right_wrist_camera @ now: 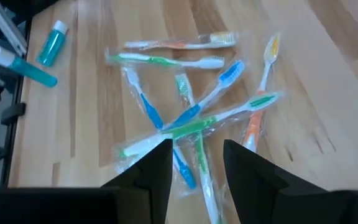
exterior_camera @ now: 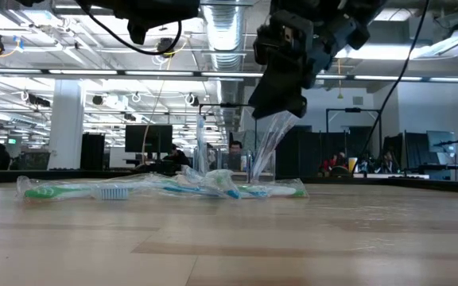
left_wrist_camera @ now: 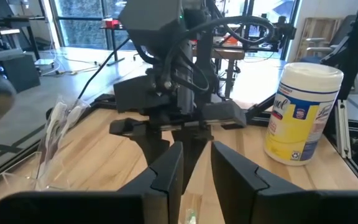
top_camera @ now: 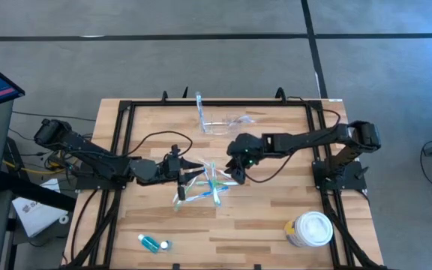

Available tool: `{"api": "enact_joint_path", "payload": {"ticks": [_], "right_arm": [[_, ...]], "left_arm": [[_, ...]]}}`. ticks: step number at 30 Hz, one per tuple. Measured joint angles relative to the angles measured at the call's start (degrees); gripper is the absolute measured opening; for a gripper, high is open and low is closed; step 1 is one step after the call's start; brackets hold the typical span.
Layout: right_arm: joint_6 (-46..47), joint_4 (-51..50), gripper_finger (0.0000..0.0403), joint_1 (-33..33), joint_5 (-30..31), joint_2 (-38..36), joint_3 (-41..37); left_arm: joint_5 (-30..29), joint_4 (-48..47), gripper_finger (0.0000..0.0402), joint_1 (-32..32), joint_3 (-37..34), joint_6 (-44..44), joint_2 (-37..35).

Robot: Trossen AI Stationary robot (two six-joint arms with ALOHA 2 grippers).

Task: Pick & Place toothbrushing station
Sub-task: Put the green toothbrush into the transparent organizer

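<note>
Several wrapped toothbrushes (top_camera: 201,186) lie crossed in a loose pile at mid-table (right_wrist_camera: 191,106). The toothbrushing station (top_camera: 227,124), a low clear holder, sits near the far edge. Two wrapped toothbrushes stand in it. My right gripper (right_wrist_camera: 197,165) hangs open above the pile, slanting down, its fingers over a green brush (right_wrist_camera: 194,127) with nothing between them. In the low view a clear wrapper (exterior_camera: 273,139) slants up below it; whether they touch I cannot tell. My left gripper (left_wrist_camera: 197,177) is level at the pile's left side (top_camera: 188,169), fingers a little apart, with bare wood showing between them.
A white-lidded wipes tub (top_camera: 311,229) stands at the near right corner. A blue bottle (top_camera: 152,242) lies near the front edge on the left. Black frame rails (top_camera: 118,150) run along the table's left, right and far sides.
</note>
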Motion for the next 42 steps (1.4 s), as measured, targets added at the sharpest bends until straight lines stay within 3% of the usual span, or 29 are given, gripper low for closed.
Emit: {"api": "enact_joint_path", "payload": {"ticks": [9,21,42], "right_arm": [[2.9,3.4,0.0133,0.9,1.2,2.3,-1.3],[8.7,14.8,0.0127,1.1,0.9,14.8,-1.1],[11.9,19.4,0.0127,0.5,1.0,19.2,-1.3]], "left_arm": [[0.0,-0.1,0.0076,0.0,0.0,0.0,0.0],[0.0,-0.3,0.0076,0.3,0.0,0.0,0.0],[0.0,-0.4,0.0076,0.1,0.0,-0.5,0.0]]}}
